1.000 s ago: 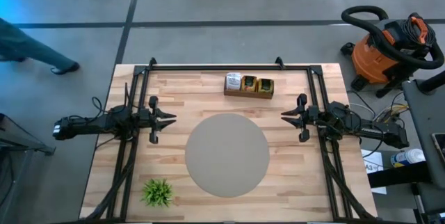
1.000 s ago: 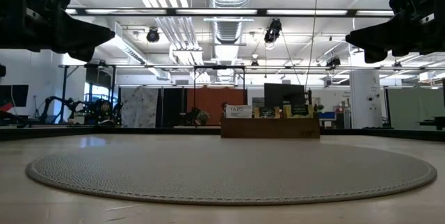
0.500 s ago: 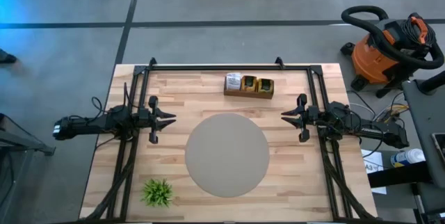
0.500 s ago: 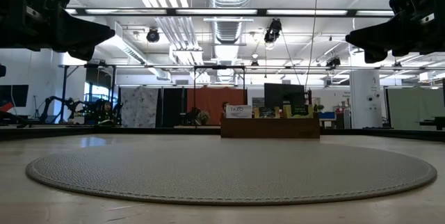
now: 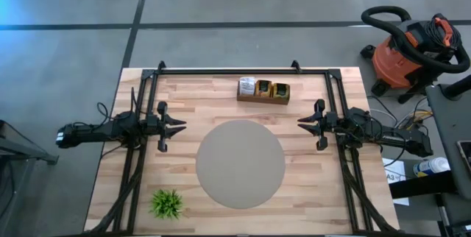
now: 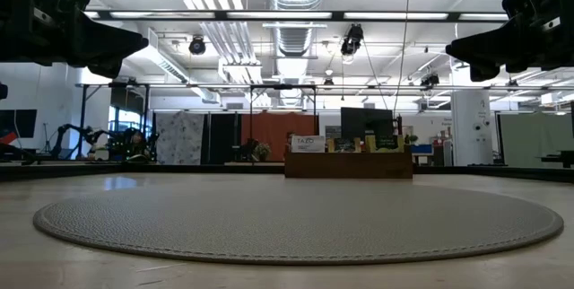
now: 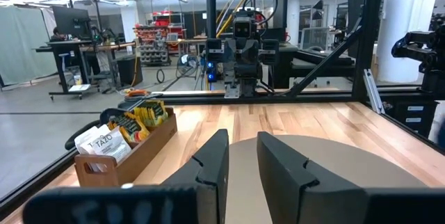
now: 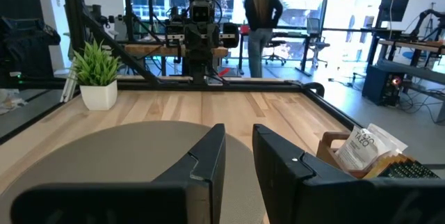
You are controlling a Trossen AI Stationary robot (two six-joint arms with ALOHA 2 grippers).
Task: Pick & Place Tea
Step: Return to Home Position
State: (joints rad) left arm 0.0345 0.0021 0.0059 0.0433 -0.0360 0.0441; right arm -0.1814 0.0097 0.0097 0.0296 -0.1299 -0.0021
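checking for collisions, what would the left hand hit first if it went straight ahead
Probably the right hand, which faces it across the table. The left hand sits high, so it would likely pass over the round mat untouched.

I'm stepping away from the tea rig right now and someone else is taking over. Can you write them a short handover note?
Left gripper: open a little, empty, held above the table's left side and pointing at the round mat.
Right gripper: the same, mirrored on the right side.
Tea bags: every one in view stands in the wooden organizer at the table's far edge. None lies on the mat or on the bare wood.
Done: the placing looks finished.
Left: probably nothing beyond confirming that both arms are parked. The small potted plant sits at the near-left corner.
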